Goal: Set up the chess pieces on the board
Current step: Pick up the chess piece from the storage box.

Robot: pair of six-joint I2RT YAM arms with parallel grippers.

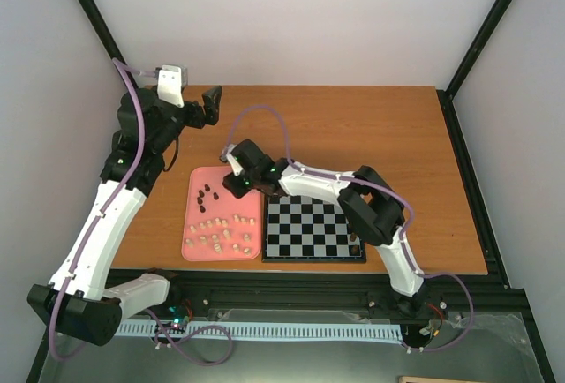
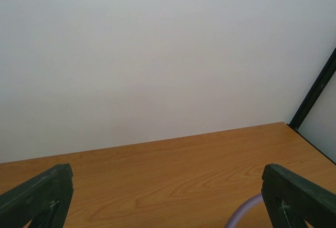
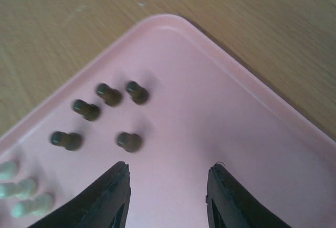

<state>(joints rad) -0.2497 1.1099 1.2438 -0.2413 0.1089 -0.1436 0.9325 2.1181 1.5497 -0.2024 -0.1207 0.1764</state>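
Bright, even, diffuse light fills all three views, with no hard glare. From above, the white walls wash out pale, and the arms throw only soft shadows on the wooden table. The right wrist view is soft: the dark chess pieces on the pink tray look slightly blurred, each with a faint shadow beside it. In the left wrist view the left gripper's fingers sit dark and unsharp

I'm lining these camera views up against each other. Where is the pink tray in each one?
Top external: the pink tray lies left of centre, beside the board on its left.
Left wrist: not in it.
Right wrist: its rounded corner fills most of the picture.
Shared landmark: the dark chess pieces on the tray, seen in both those views.
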